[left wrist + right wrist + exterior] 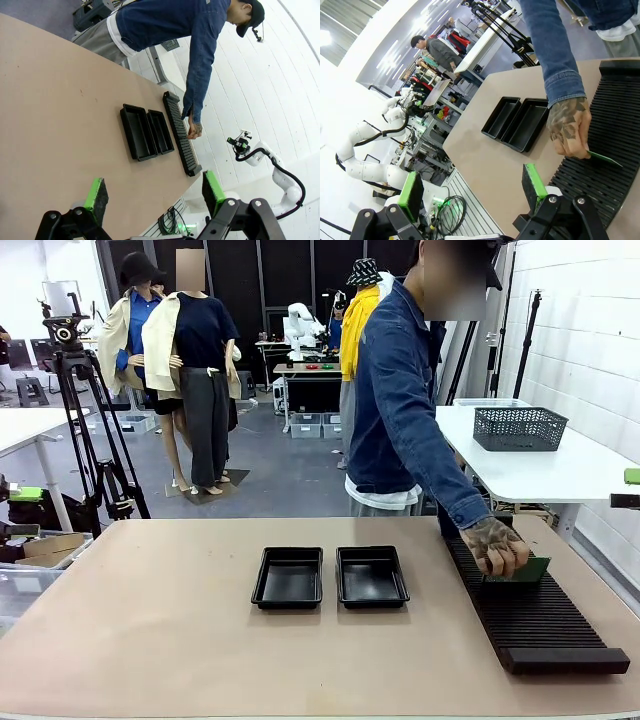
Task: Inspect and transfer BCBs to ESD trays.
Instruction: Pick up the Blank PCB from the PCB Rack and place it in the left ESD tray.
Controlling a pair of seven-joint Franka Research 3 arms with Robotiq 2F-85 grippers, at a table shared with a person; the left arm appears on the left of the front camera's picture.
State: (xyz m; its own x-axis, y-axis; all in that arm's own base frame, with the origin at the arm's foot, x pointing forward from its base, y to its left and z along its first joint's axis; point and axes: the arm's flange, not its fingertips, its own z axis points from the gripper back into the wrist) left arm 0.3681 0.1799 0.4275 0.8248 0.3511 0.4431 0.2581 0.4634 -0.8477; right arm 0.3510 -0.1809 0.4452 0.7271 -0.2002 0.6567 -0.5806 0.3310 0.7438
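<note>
BCB: one green board, pinched on edge in the person's hand low over the rack on my right. I judge it is being lifted from a slot or seated in one, but I can't tell which. The left tray and right tray sit side by side at centre, empty, within either arm's reach. My left gripper and right gripper hang high, jaws spread and holding nothing, probably to give the person room.
</note>
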